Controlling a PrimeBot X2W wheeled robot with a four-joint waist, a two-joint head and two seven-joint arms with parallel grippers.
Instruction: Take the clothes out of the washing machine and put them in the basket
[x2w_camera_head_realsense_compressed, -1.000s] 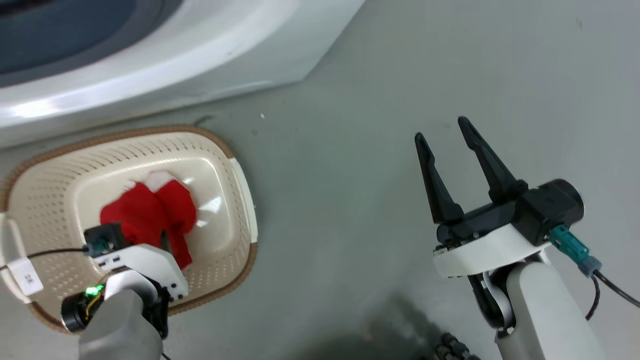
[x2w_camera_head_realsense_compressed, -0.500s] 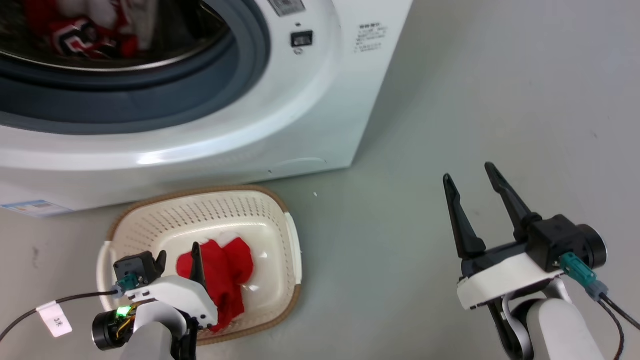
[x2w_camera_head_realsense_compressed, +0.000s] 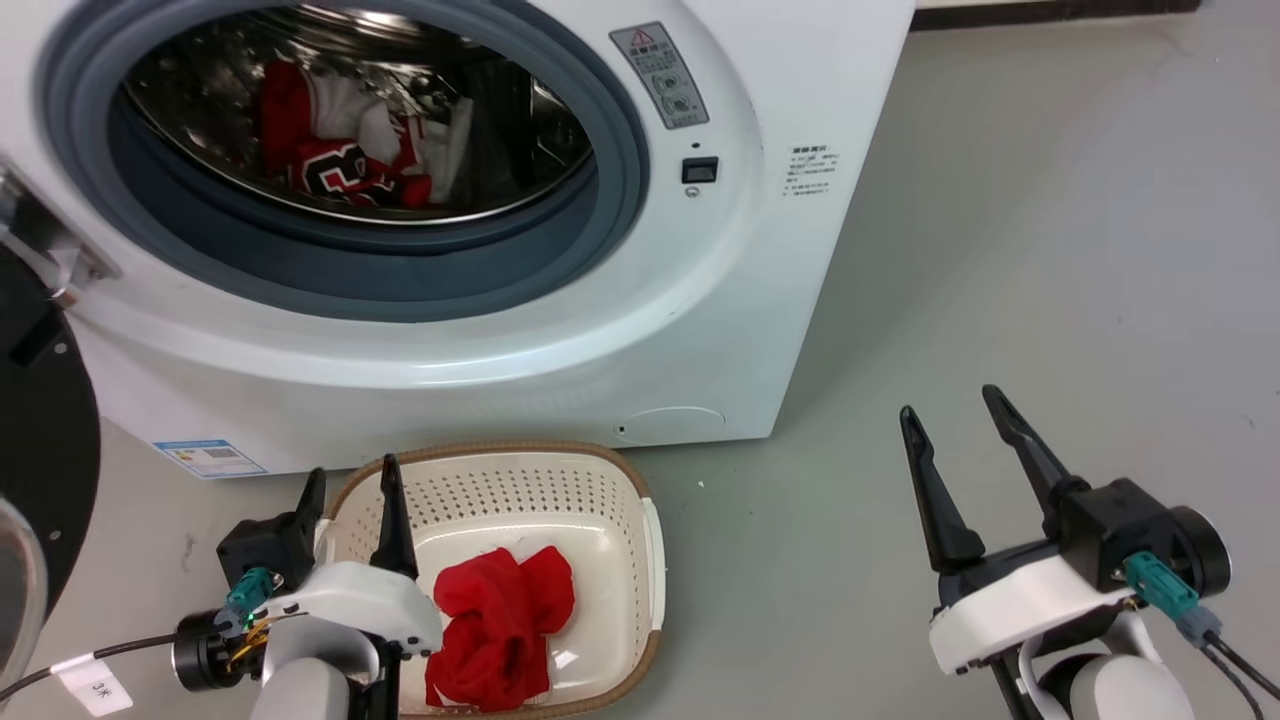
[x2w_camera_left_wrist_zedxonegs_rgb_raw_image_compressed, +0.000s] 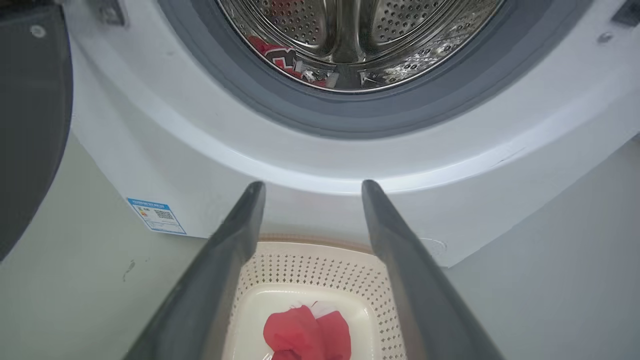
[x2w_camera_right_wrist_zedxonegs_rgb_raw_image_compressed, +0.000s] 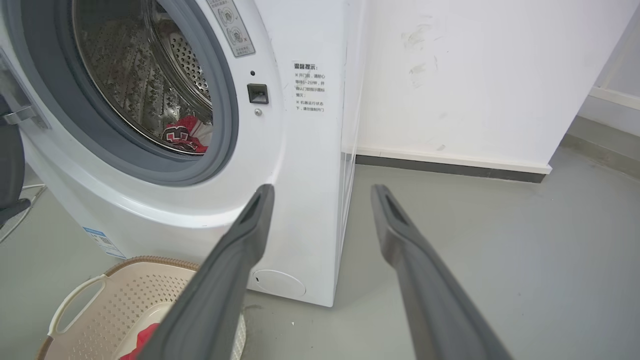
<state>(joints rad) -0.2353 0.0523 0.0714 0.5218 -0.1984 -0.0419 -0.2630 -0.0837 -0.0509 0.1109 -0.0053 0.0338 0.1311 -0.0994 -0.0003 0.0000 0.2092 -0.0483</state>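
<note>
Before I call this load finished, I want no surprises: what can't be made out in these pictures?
Drum, head view: the jersey covers part of its floor; anything under it is hidden.
Red garment in the basket, left wrist view: cut by the bottom edge.
Door, head view: cut by the left edge.
Warning label, head view: print too small to read.
</note>
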